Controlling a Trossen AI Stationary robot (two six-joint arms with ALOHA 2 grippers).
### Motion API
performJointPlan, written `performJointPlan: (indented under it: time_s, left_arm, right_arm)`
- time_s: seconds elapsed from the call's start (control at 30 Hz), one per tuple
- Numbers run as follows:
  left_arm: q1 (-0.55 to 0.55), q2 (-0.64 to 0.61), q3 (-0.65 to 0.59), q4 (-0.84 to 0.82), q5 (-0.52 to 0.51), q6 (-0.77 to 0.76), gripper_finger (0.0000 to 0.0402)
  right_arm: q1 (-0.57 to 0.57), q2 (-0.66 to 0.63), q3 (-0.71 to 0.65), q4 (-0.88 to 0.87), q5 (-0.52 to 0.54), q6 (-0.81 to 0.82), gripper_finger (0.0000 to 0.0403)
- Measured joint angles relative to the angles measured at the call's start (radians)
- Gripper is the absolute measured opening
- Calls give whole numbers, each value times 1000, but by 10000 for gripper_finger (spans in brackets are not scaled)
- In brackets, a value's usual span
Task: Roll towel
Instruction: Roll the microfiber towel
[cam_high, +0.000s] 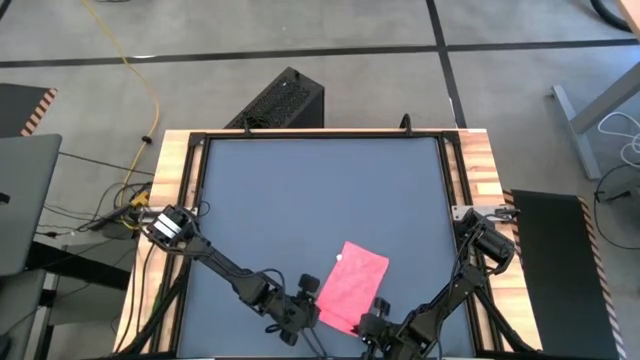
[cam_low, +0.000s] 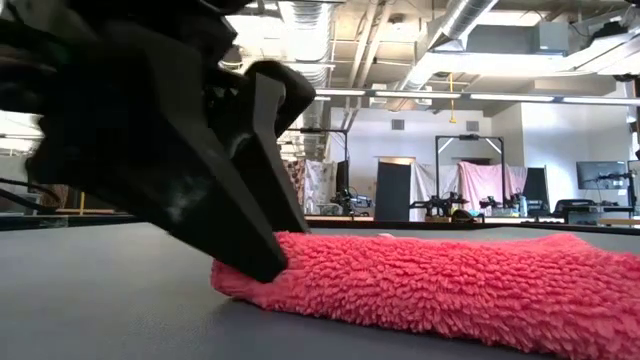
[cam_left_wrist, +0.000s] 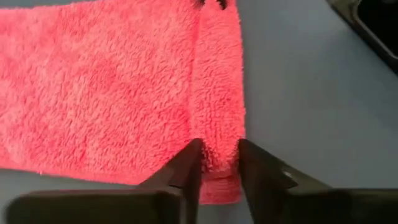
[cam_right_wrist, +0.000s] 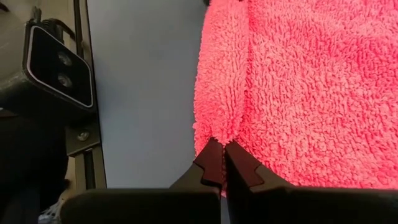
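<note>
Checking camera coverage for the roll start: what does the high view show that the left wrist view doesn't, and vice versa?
Only the high view: the whole table, both arms, and the right gripper at the towel's near edge alongside the left gripper; the towel lies tilted near the front.

Only the left wrist view: the left gripper closing on a narrow folded-over strip along the towel's edge, fingers on either side of it, and the fuzzy pile.

Both: the pink towel on the dark tabletop with the left gripper at its edge.
</note>
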Motion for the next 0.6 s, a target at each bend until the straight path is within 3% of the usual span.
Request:
performJointPlan:
  time_s: [0.17,0.6]
  left_arm:
    - [32,0,0,-10,45,-75,9]
    - [102,0,1,-23,318,-172,0]
  right_arm:
    - [0,0,0,0,-2,3,21]
    - [0,-1,0,-1,-3,23,31]
